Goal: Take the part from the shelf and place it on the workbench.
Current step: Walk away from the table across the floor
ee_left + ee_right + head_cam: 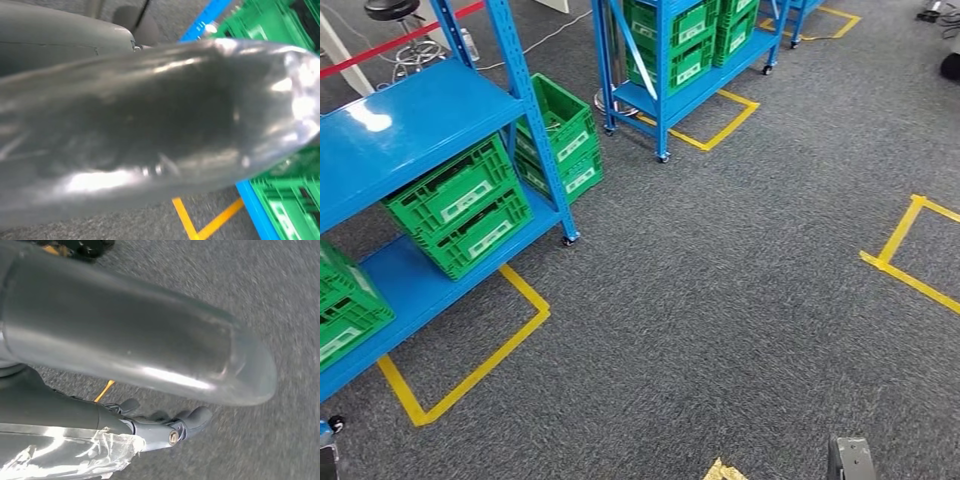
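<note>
Two blue shelves (410,130), upper left and top centre; green crates (463,205) on both; right hand (177,425) fingers curled, grip unclear; left hand state unclear.

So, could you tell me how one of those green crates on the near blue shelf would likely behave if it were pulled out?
The green crate looks like rigid moulded plastic with latticed walls, so probably stiff and fairly light when empty. It sits on another crate, so pulling it might drag the lower one. The glossy blue shelf should let it slide.
</note>
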Tool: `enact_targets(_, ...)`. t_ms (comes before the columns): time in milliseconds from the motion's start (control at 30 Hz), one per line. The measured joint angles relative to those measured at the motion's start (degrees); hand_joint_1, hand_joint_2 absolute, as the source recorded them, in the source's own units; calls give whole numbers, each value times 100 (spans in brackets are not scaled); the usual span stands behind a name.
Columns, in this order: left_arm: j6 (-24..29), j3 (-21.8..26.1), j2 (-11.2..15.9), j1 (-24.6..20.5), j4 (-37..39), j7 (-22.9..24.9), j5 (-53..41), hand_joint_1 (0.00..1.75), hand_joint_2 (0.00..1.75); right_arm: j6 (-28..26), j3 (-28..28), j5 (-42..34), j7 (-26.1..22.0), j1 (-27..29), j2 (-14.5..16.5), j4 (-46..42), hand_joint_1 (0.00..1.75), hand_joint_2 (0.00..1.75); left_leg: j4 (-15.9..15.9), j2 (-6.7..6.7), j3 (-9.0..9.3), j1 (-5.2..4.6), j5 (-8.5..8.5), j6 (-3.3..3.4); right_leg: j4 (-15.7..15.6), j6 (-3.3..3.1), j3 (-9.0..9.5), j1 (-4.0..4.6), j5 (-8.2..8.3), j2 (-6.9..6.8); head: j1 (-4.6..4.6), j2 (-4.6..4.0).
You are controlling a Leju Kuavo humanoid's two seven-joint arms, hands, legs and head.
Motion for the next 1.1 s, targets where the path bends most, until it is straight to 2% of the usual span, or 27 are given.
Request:
enact_targets(33,-3,1,1,-1,2,0,0,0,0,0,-1,-1,2,10,-1,0,0,0,271,35,-158,0,-52,-1,0,-8,24,9,-28,-82,-1,0)
enact_targets(67,-5,3,1,0,4,0,1,0,0,-2,-1,-2,5,14,-1,0,0,0,341,47,-216,0,11,4,0,-8,58,15,-59,-161,0,0)
enact_targets(100,-5,4,1,1,5,0,1,0,0,-5,0,-3,8,15,-1,-1,0,0,185,63,-158,-3,178,15,0,-4,100,18,-95,-235,-1,-1)
enact_targets(133,-6,5,1,1,6,0,2,0,0,-8,3,-6,12,12,-1,-1,0,0,-161,123,2,-11,411,37,-1,6,155,21,-137,-308,-1,-1)
enact_targets(167,-7,5,1,-1,6,0,2,0,0,-10,7,-10,16,10,-1,-2,0,0,-559,274,198,-34,601,66,-3,25,199,29,-188,-376,-1,-1)
enact_targets(200,-7,5,1,-8,6,-1,1,0,0,-11,12,-14,18,11,-1,-2,0,0,-908,417,373,-63,714,103,-4,53,239,45,-246,-440,-7,-1)
enact_targets(233,-7,4,1,-16,6,-2,1,0,0,-13,17,-19,22,12,-1,-2,0,0,-1145,530,493,-90,753,139,-18,84,278,61,-300,-507,-2,-1)
enact_targets(267,-7,5,1,-21,6,-3,1,0,0,-19,23,-27,25,14,-1,-5,0,0,-1251,573,540,-107,722,169,-19,117,334,76,-331,-570,-1,-1)
enact_targets(333,-8,14,0,-25,6,-7,1,0,0,-48,42,-58,36,3,-4,-19,0,0,-1301,420,581,-85,681,217,-26,175,451,78,-365,-622,10,-1)
enact_targets(367,-9,21,-2,-27,6,-9,2,0,0,-73,58,-81,40,-8,-9,-28,0,0,-1314,345,620,-61,668,242,50,207,466,67,-386,-517,14,-1)
enact_targets(400,-10,27,-3,-35,6,-10,2,0,0,-92,77,-102,45,-21,-14,-34,0,0,-1317,275,664,-40,653,270,225,238,382,53,-434,-360,24,0)
enact_targets(467,-17,28,-4,-57,6,-13,3,0,0,-118,108,-134,53,-29,-26,-39,0,0,-1320,139,728,-9,611,313,919,291,-34,24,-629,-47,50,0)
enact_targets(533,-23,31,-4,-65,7,-13,2,0,0,-128,123,-157,62,-6,-43,-39,0,0,-1320,-20,784,5,551,322,1585,318,-563,12,-905,23,68,-1)
enact_targets(567,-23,36,-4,-64,7,-13,2,0,0,-135,127,-166,66,8,-52,-39,0,0,-1320,-103,834,13,512,314,1681,323,-730,11,-961,28,72,-1)
enact_targets(600,-23,42,-5,-63,8,-13,2,0,0,-140,131,-170,68,17,-60,-39,0,0,-1320,-186,902,26,465,299,1575,328,-798,7,-892,37,72,-1)
enact_targets(633,-24,47,-7,-63,9,-13,2,0,0,-144,132,-173,70,23,-67,-39,0,0,-1320,-266,981,44,412,276,1285,340,-771,-2,-680,70,73,-1)
enact_targets(667,-24,51,-7,-63,10,-13,2,0,0,-146,134,-174,71,27,-73,-37,0,0,-1320,-337,1051,58,355,243,900,370,-701,-30,-348,168,79,0)
enact_targets(700,-24,54,-5,-64,12,-13,2,0,0,-146,138,-175,73,27,-78,-33,0,0,-1310,-404,1111,68,302,208,566,371,-635,-50,-68,259,92,0)
enact_targets(733,-24,59,-3,-67,13,-13,2,0,0,-146,143,-176,77,26,-81,-29,0,0,-1315,-461,1139,73,255,170,338,345,-579,-61,129,330,96,0)
enact_targets(767,-24,64,-1,-69,15,-14,2,0,0,-148,148,-177,79,26,-83,-28,0,0,-1321,-504,1153,74,232,131,231,299,-558,-64,239,367,99,1)
enact_targets(800,-24,69,2,-70,16,-14,2,0,0,-149,151,-178,81,24,-84,-28,0,0,-1327,-534,1162,76,223,102,223,229,-543,-48,234,331,98,0)
enact_targets(833,-23,74,2,-69,16,-15,2,0,0,-151,153,-178,83,24,-85,-31,0,0,-1343,-548,1161,80,223,80,222,188,-524,-39,242,300,91,0)
enact_targets(933,-22,78,3,-65,17,-15,2,0,0,-153,155,-178,81,26,-86,-33,0,0,-1346,-551,1167,82,231,65,219,163,-513,-36,263,270,98,-1)
enact_targets(967,-23,82,5,-67,17,-16,2,0,0,-153,158,-178,81,25,-89,-34,0,0,-1299,-492,1156,77,229,55,210,135,-482,-39,252,247,95,-1)
enact_targets(1000,-23,87,8,-78,17,-19,2,0,0,-153,162,-178,81,28,-92,-35,0,0,-942,-342,946,69,100,31,192,91,-419,-31,209,192,86,-1)
enact_targets(1067,-25,97,13,-99,19,-25,2,0,0,-161,174,-178,80,34,-100,-37,0,0,-68,-43,379,50,-202,-8,155,-3,-255,-3,88,60,64,-1)
enact_targets(1100,-26,100,11,-106,19,-27,2,0,0,-169,178,-178,79,37,-102,-37,0,0,287,47,95,42,-294,-9,145,-24,-179,19,20,7,57,-1)
